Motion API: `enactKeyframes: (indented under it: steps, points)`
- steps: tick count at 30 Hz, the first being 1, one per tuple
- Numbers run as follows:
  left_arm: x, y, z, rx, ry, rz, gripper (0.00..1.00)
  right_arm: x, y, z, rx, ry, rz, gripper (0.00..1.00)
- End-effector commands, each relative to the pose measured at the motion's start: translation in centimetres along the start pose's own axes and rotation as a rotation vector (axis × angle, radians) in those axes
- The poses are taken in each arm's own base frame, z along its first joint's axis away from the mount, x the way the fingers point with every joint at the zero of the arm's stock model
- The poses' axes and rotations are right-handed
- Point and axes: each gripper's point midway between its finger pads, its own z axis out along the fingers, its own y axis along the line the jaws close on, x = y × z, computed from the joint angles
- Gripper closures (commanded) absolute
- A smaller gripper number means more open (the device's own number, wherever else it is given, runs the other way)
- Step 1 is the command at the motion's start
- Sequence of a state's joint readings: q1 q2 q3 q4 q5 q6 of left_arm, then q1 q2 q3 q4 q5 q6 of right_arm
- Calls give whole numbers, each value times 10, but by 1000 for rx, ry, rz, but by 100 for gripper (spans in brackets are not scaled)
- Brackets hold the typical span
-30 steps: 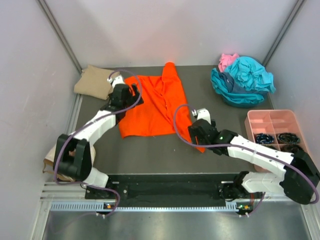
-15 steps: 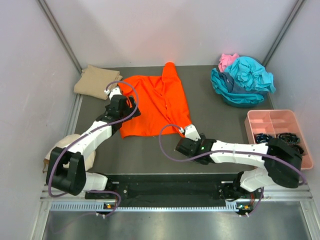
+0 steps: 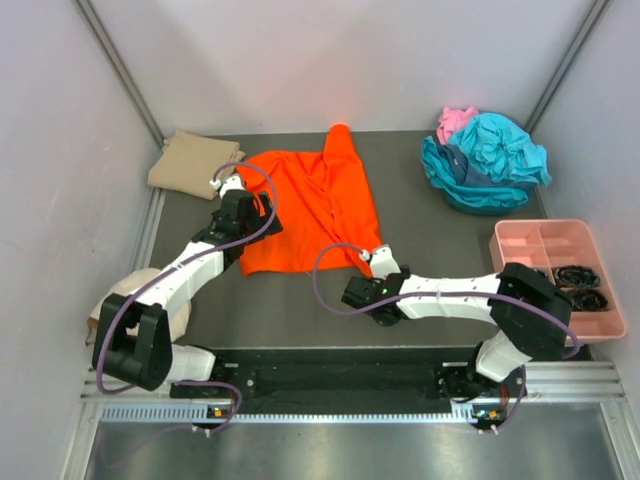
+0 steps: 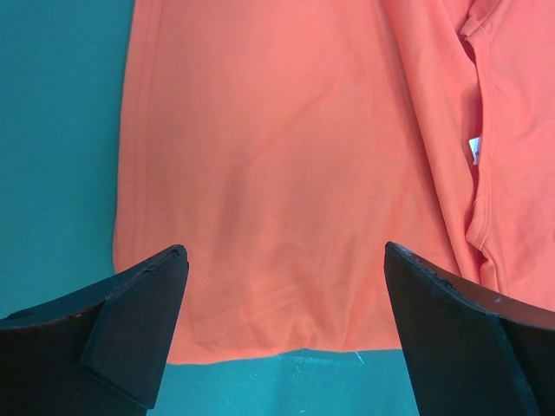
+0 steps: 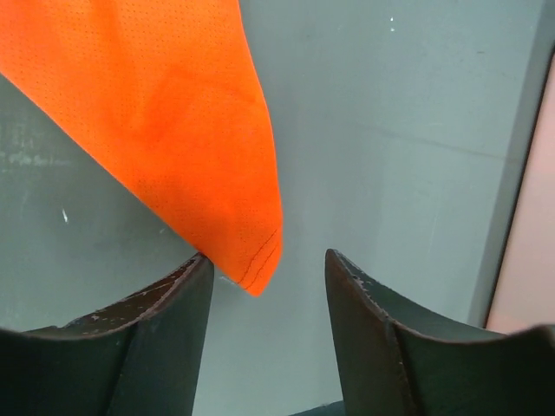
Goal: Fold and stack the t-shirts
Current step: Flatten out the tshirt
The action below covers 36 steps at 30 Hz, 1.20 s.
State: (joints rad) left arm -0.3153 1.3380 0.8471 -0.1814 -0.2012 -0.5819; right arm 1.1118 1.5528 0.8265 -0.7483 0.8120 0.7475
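A bright orange t-shirt [image 3: 310, 205] lies spread flat in the middle of the table. My left gripper [image 3: 237, 200] hovers over the shirt's left edge, jaws wide open. In the left wrist view the orange cloth [image 4: 286, 173] and its hem fill the space between that gripper's [image 4: 284, 251] fingers. My right gripper [image 3: 371, 270] sits at the shirt's near right corner. In the right wrist view that orange corner [image 5: 234, 217] pokes between the open fingers of the gripper [image 5: 264, 260], close to the left finger [image 5: 165, 321] and not pinched. A tan t-shirt [image 3: 190, 163] lies folded at the back left. Teal t-shirts [image 3: 490, 160] and a pink one [image 3: 455, 122] are heaped at the back right.
A pink compartment tray [image 3: 520, 240] holding dark items stands at the right edge. A cream rounded thing [image 3: 125, 300] lies at the left edge by the left arm's base. The side walls stand close around the table.
My right arm has come down at the shirt's near right corner, its jaws narrowing. The left gripper shifted slightly near the shirt's left edge.
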Motion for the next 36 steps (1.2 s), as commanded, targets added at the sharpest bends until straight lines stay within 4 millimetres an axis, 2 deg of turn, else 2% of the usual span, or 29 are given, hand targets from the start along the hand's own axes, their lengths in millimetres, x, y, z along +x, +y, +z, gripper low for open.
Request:
enactKeyframes:
  steps: [1, 4, 10, 12, 18, 27, 33, 34, 36]
  points:
    - [-14, -14, 0, 41, -30, -13, 1, -16, 2, -3, 21, -39, 36, 48]
    - [-14, -14, 1, 41, -28, -13, 1, -13, 2, -1, 15, -31, 35, 55]
    - [-11, -15, 3, 45, -20, -15, 1, -8, 2, 2, 9, -9, 46, 60]
    - [-11, -15, 3, 47, -17, -16, 1, -6, 2, 3, 10, 0, 48, 65]
    - [-9, -13, 2, 40, -14, -14, 1, -3, 2, 7, 12, 30, 49, 70]
    - [-9, -10, 0, 33, -19, -8, 1, -1, 4, 15, 21, 75, 61, 71]
    - [-11, -10, -1, 30, -25, -4, 1, 0, 2, 16, 21, 82, 69, 87]
    - [-11, -9, -1, 27, -23, -3, 1, -1, 3, 16, 20, 79, 68, 93]
    - [-10, -8, 0, 20, -24, -1, 1, -1, 1, 16, 26, 78, 69, 99]
